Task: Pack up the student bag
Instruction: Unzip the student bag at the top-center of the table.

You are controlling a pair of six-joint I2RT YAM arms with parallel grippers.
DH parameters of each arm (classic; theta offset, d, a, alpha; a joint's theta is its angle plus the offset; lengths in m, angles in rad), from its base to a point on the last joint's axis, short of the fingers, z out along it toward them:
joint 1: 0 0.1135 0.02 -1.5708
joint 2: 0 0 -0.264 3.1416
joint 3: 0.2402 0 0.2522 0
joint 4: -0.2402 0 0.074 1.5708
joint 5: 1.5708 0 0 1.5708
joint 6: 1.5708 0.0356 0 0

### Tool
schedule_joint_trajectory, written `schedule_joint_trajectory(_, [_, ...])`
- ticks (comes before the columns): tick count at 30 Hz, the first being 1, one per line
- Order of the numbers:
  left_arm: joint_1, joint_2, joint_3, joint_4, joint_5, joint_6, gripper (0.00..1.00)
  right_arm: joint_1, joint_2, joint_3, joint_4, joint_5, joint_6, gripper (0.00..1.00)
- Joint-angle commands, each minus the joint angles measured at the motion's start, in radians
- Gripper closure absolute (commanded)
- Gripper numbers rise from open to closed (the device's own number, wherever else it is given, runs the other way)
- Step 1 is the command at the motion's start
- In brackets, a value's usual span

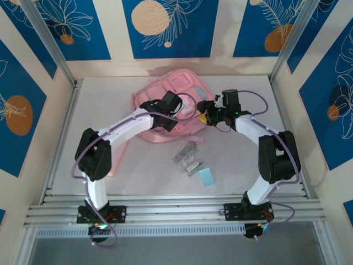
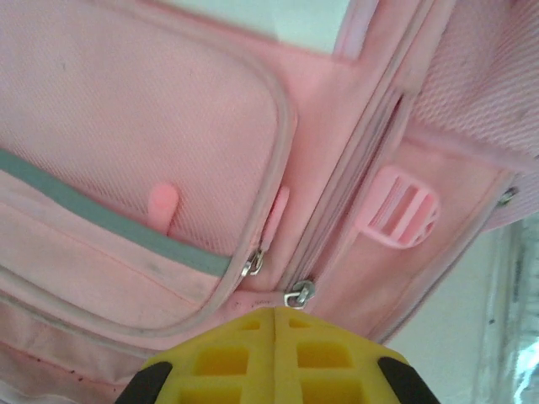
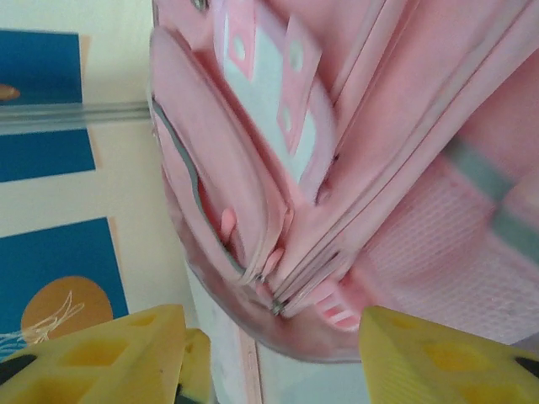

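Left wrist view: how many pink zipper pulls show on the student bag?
3 pulls: one lies on the front pocket, above its grey trim; another hangs by that pocket's right edge; the third lies below its lower right corner. More may be hidden on the student bag.

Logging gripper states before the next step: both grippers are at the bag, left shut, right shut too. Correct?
Not quite. The right gripper is open, not shut: the right wrist view shows its yellow fingers standing well apart in front of the bag. The rest holds: the left gripper is shut, and both are at the bag.
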Motion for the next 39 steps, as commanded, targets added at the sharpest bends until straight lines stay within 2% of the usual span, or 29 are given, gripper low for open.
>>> schedule_joint_trajectory(1, [-0.039,-0.017,0.036,-0.011,0.032,-0.007,1.00,0.041,0.032,-0.014,0.064,-0.004,0.073,0.43])
schedule_joint_trajectory(5, [-0.051,-0.015,0.021,-0.016,0.014,-0.017,1.00,0.069,0.096,0.017,0.071,0.047,0.080,0.43])
schedule_joint_trajectory(12, [-0.029,-0.078,-0.106,0.058,-0.019,-0.074,0.98,0.103,0.224,0.095,0.091,0.155,0.089,0.48])
schedule_joint_trajectory(15, [-0.002,-0.101,-0.153,0.101,0.013,-0.125,0.69,0.109,0.287,0.134,0.113,0.173,0.095,0.51])
schedule_joint_trajectory(18, [0.040,-0.128,-0.214,0.171,0.081,-0.201,0.56,0.109,0.321,0.162,0.091,0.211,0.080,0.61])
schedule_joint_trajectory(21, [0.103,-0.149,-0.288,0.251,0.154,-0.300,0.48,0.110,0.345,0.170,0.071,0.252,0.059,0.70])
schedule_joint_trajectory(29, [0.233,-0.140,-0.444,0.486,0.293,-0.558,0.42,0.110,0.377,0.121,0.128,0.244,0.070,0.99])
schedule_joint_trajectory(34, [0.245,-0.081,-0.458,0.585,0.319,-0.675,0.41,0.110,0.371,0.104,0.151,0.227,0.060,1.00])
schedule_joint_trajectory(39, [0.246,-0.007,-0.428,0.616,0.385,-0.666,0.43,0.110,0.364,0.095,0.154,0.214,0.044,1.00])
